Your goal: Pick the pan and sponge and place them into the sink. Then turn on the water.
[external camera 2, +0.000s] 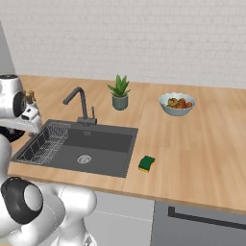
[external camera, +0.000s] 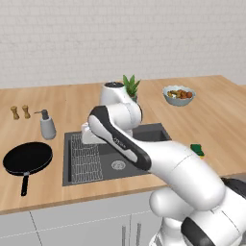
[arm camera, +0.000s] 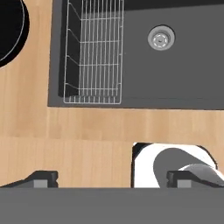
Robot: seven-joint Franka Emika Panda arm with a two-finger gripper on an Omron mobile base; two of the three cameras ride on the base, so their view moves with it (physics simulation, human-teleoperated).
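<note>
Fingertips (arm camera: 46, 178) spread wide at the bottom of the hand view, gripper (arm camera: 113, 179) holding nothing, poised over the wooden counter (arm camera: 65, 131) just beside the sink (arm camera: 175, 78). Wire rack (arm camera: 94, 52) in the basin's left part, drain (arm camera: 161, 38) beside it. Pan (external camera: 28, 159) flat on the counter left of the sink, handle toward the front edge. Sponge (external camera 2: 146, 164) on the counter just right of the basin. Faucet (external camera 2: 79, 103) behind the sink, soap bottle (external camera: 46, 124) near the pan.
</note>
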